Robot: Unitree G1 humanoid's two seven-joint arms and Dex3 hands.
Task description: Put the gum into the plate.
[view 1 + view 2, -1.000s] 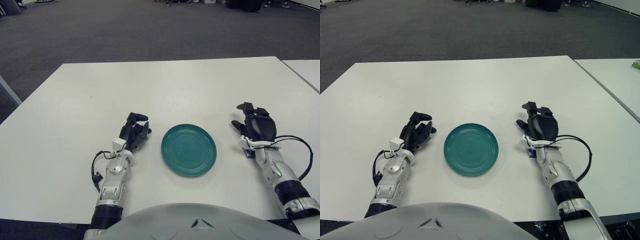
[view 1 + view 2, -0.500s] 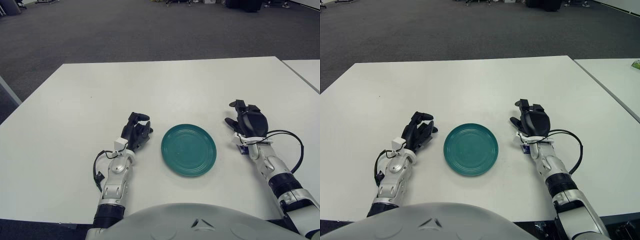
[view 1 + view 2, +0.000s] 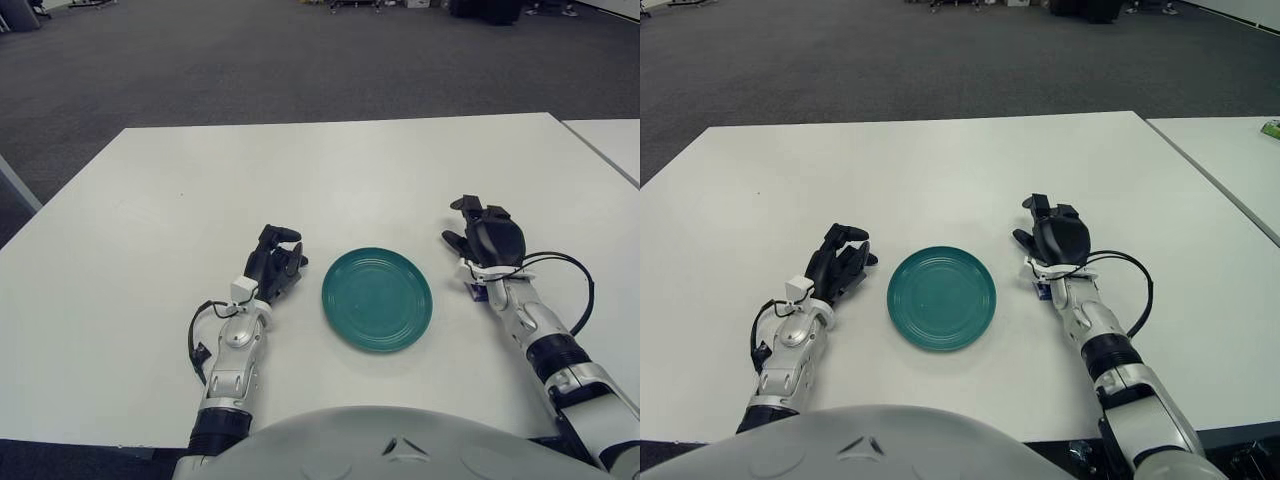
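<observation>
A: Where is the gum [image 3: 481, 293] lying now?

B: It is lying on the white table [image 3: 150, 230], to the right of the plate [image 3: 377, 299] and apart from it. The right hand [image 3: 487, 240] is covering almost all of it. Only a small dark blue corner with a bit of white is showing under the wrist, in both views.

A: Can its shape be told?

B: Not well. It is looking like a small flat pack, but most of it is hidden.

A: Is the right hand gripping it?

B: No, it is open. The hand is showing its black back to the camera, with the fingers pointing away and slightly bent, and the palm side is hidden.

A: And the plate?

B: The plate is teal, round, with fine rings inside. It is sitting on the table between the two hands, and nothing is lying in it.

A: What is the left hand [image 3: 276, 262] doing?

B: It is staying just beside the plate on its left side, not touching it. Its fingers are bent loosely and are holding nothing.
</observation>
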